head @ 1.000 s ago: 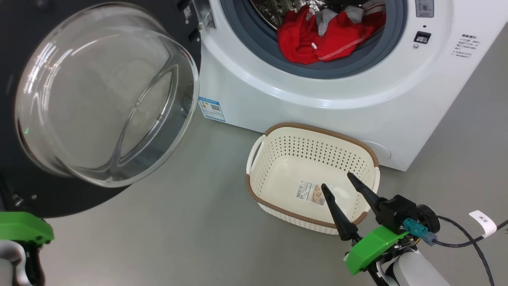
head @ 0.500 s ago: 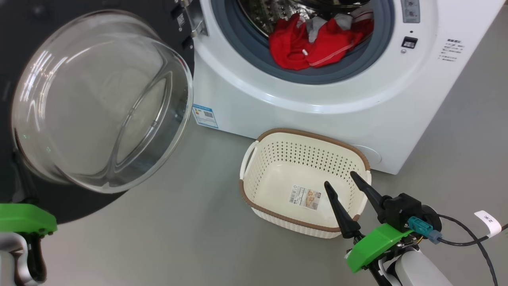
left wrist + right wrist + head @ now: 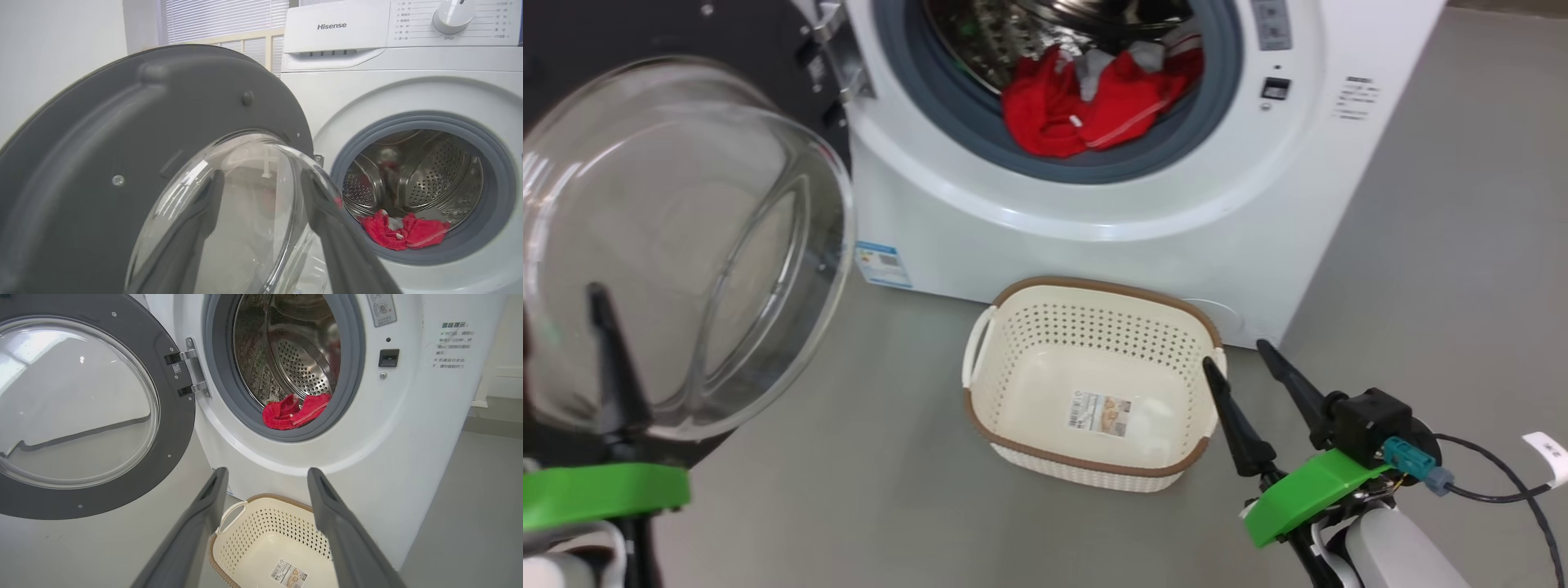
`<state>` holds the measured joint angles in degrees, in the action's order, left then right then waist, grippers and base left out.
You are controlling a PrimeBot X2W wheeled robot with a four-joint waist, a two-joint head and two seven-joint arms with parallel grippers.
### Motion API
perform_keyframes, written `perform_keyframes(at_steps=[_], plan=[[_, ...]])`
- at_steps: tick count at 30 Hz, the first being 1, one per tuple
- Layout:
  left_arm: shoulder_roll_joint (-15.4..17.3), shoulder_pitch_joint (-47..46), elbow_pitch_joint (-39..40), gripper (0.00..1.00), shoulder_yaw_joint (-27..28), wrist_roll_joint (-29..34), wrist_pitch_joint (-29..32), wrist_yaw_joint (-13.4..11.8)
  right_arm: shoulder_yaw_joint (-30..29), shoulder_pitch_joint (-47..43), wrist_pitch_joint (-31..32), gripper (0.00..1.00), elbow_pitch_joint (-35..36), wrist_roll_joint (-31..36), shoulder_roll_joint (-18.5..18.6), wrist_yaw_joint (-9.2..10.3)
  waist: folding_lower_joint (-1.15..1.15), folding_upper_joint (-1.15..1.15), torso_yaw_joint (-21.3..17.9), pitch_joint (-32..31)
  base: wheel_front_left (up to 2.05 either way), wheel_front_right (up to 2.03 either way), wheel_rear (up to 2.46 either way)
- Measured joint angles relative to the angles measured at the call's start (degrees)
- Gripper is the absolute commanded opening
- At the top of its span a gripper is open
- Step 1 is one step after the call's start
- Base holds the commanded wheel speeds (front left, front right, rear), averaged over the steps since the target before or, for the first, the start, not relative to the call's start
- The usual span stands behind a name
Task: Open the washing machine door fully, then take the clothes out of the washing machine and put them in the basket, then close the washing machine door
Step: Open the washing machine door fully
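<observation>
Head view | washing machine door [image 3: 686, 245] swung wide left, opening cleared | red clothes [image 3: 1086, 110] heaped on grey seal [image 3: 915, 98] of washing machine [image 3: 1094, 220] | basket [image 3: 1094, 286] set on floor [image 3: 849, 506] below, judged for short transfer | left jaws apart by door glass; right jaws apart, empty, beside basket

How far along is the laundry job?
Done: the washing machine door stands wide open. In hand: nothing; left tool and right tool are both open and empty. Remaining: clothes lie inside the washing machine, the basket is empty, door not yet closed.
</observation>
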<state>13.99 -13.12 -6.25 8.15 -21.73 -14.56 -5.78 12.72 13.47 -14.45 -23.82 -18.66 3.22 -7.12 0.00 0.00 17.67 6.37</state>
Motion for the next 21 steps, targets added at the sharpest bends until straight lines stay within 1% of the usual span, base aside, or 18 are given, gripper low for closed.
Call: perform_keyframes(at_steps=[2, 3, 5, 7, 8, 9, 11, 15, 21], plan=[[-0.77, 0.49, 2.15, 1.00, -1.18, -0.29, 0.01, 1.08, -0.69, 0.00, -0.01, 1.00, 0.12, -0.01, 0.02, 0.00, 0.00, 0.00, -0.98, -0.20, 0.00, 0.00, 0.00], [-0.85, 0.69, 2.87, 1.00, -1.70, -0.38, 0.00, 1.35, -0.94, 0.00, -0.02, 1.00, 0.25, -0.01, 0.02, 0.00, 0.00, 0.00, -1.47, -0.30, 0.00, 0.00, 0.00], [-0.49, 1.57, 4.20, 1.00, -3.09, -0.35, 0.01, 2.98, -1.30, 0.01, -0.02, 1.00, 0.56, -0.01, -0.01, 0.00, 0.00, 0.00, -2.51, -0.45, 0.00, 0.00, 0.00], [-0.55, 1.99, 4.64, 1.00, -4.61, -0.10, 0.02, 3.50, -1.82, 0.01, -0.02, 1.00, 0.81, 0.02, -0.01, 0.00, 0.00, 0.00, -3.56, -0.58, 0.00, 0.00, 0.00], [-0.66, 2.60, 4.85, 1.00, -5.55, -0.11, 0.12, 4.32, -2.56, 0.01, -0.02, 1.00, 1.05, 0.11, -0.01, 0.00, 0.00, 0.00, -4.63, -0.70, 0.00, 0.00, 0.00], [-0.77, 2.81, 4.85, 1.00, -6.13, -0.12, 0.41, 4.42, -2.88, 0.01, -0.02, 1.00, 1.23, 0.21, 0.00, 0.00, 0.00, 0.00, -5.19, -0.76, 0.00, 0.00, 0.00], [-0.96, 3.29, 4.97, 1.00, -7.02, -0.20, 0.45, 5.37, -3.41, 0.01, -0.04, 1.00, 1.82, 0.60, -0.04, 0.00, 0.00, 0.00, -6.32, -0.87, 0.00, 0.00, 0.00], [-1.65, 4.23, 5.22, 1.00, -8.08, -0.71, 0.70, 5.80, -4.92, 0.00, -0.18, 1.00, 2.96, 1.52, -0.02, 0.00, 0.00, 0.00, -8.54, -1.01, 0.00, 0.00, 0.00], [-1.93, 6.92, 4.97, 1.00, -8.45, -1.14, 1.15, 5.81, -6.45, -0.36, -0.18, 1.00, 5.63, 2.86, -0.08, 0.00, 0.00, 0.00, -11.88, -1.55, 0.00, 0.00, 0.00]])
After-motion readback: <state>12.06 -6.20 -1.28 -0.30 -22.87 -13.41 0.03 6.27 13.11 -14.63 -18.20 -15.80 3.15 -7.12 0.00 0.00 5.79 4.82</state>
